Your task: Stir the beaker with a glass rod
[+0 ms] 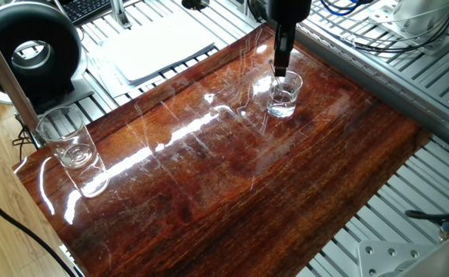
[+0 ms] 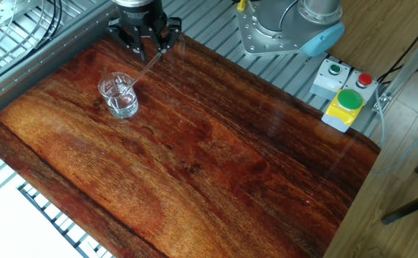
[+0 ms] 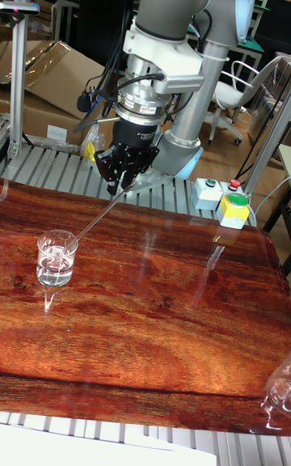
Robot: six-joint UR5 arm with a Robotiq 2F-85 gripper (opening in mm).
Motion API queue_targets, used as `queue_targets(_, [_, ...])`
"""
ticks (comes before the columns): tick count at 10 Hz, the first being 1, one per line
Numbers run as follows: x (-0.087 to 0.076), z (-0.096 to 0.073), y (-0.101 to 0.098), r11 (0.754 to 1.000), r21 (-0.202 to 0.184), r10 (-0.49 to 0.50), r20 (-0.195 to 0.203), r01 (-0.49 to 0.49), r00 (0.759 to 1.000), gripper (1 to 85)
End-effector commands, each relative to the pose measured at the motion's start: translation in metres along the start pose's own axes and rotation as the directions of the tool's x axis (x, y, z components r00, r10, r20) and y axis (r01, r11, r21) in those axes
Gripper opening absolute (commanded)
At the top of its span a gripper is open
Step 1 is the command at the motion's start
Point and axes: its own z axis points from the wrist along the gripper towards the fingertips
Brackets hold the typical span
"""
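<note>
Tall fixed view: the gripper (image 3: 121, 184) hangs above the tabletop (image 3: 162, 328), its fingers (image 3: 112, 183) closed on the upper end of the rod (image 3: 101, 213), which slants down left into the beaker (image 3: 56, 257). Clear liquid sits in the beaker. One fixed view: the arm hides only part of the rod; the beaker (image 1: 284, 95) stands near the far right edge, and a larger empty tumbler (image 1: 68, 138) stands well apart at the left corner. Other fixed view: the rod (image 2: 142, 73) leans across the beaker (image 2: 118, 95) rim; a button box (image 2: 345, 95) lies off the tabletop's far right.
</note>
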Motion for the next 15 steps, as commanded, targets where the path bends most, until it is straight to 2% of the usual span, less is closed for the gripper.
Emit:
queue_targets(1, [-0.011, -0.004, 0.000, 1.000, -0.005, 0.005, 0.014, -0.005, 1.000, 34.3])
queue_targets(6, [-0.017, -0.007, -0.002, 1.000, 0.002, 0.007, 0.011, -0.007, 1.000, 34.3])
queue_targets(11, [-0.032, -0.014, -0.003, 1.000, 0.003, 0.011, 0.014, -0.011, 1.000, 34.3])
queue_targets(15, [-0.038, -0.016, -0.003, 1.000, 0.002, 0.014, 0.016, -0.014, 1.000, 34.3])
